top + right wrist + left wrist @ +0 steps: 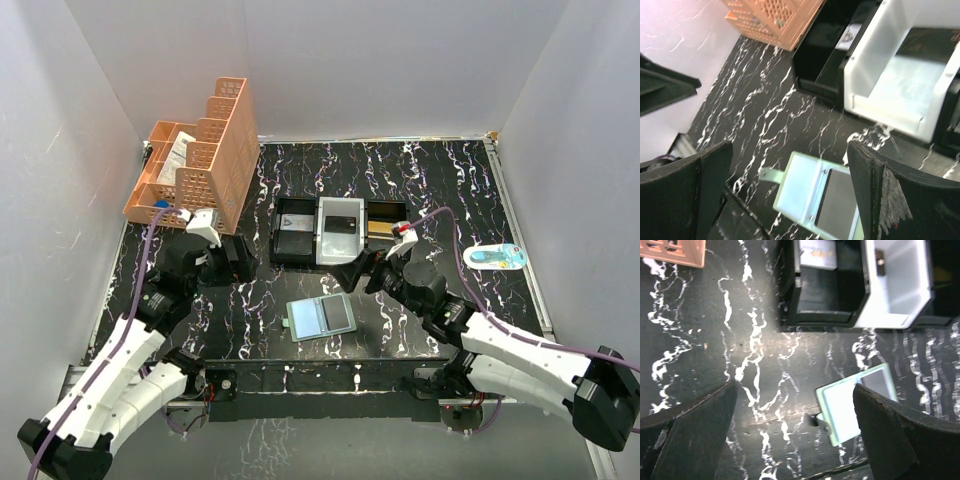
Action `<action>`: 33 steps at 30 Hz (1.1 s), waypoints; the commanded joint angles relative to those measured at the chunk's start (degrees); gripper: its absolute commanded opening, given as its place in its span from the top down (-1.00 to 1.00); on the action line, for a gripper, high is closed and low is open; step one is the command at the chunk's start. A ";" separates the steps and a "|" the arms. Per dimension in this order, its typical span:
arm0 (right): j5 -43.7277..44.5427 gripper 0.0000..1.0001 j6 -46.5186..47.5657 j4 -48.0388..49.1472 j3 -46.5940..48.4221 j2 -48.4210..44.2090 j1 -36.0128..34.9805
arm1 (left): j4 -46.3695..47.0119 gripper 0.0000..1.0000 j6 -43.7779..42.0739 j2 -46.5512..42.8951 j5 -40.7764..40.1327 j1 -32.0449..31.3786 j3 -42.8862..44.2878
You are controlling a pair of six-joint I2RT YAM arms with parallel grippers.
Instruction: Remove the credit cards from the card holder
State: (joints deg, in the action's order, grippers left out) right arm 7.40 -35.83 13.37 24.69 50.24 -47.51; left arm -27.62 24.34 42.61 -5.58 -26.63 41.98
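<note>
With the card holder (320, 317) lying open flat near the middle of the table (440, 190), a dark card (338, 314) seemingly in its right panel, the left gripper (228, 262) and right gripper (368, 272) hung spread and empty, so extraction seemed unstarted and one next needed to pinch that card's edge.

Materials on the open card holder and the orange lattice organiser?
Small flat open grey-green card holder: likely faux leather or flexible plastic, pale inside panels glossy with glare. The orange lattice organiser: moulded plastic, matte, by uniform colour and grid holes.
</note>
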 commanded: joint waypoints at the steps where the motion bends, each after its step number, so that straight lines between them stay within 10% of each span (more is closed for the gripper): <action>1: -4.73 -0.96 -8.44 3.66 -4.05 -2.82 0.06 | 4.00 -0.97 8.19 -3.27 4.19 0.27 -1.85; 13: -9.72 -0.80 -12.70 0.82 -7.69 1.23 0.05 | 33.92 -0.83 30.19 5.22 29.01 -1.46 -14.36; 33: -10.57 -0.05 -18.07 -1.77 -5.53 12.09 0.05 | 36.63 -0.48 32.99 26.47 10.59 -23.33 -11.00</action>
State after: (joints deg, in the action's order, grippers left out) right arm -4.47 -51.92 10.37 16.69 62.24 -47.51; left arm 7.77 55.66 67.90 8.93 -48.45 29.06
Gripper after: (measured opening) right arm 0.539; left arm 0.757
